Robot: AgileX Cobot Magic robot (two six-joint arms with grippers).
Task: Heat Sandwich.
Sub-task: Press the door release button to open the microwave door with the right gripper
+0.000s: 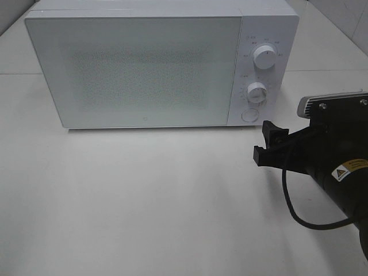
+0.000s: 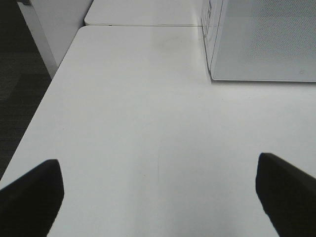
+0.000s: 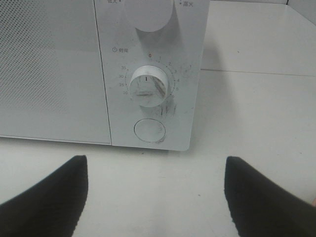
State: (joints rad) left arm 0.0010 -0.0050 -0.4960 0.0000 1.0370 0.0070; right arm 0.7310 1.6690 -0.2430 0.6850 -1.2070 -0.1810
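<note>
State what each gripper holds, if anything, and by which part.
Nothing is held: the left gripper and the right gripper are both open and empty.

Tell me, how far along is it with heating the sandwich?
Done: unclear. No sandwich is in view, and the microwave door is shut and frosted, so I cannot tell whether it is inside. In hand: the right gripper, open and empty, faces the lower knob and the round button beneath it. The left gripper hangs open over the table. Left: probably working those controls.
</note>
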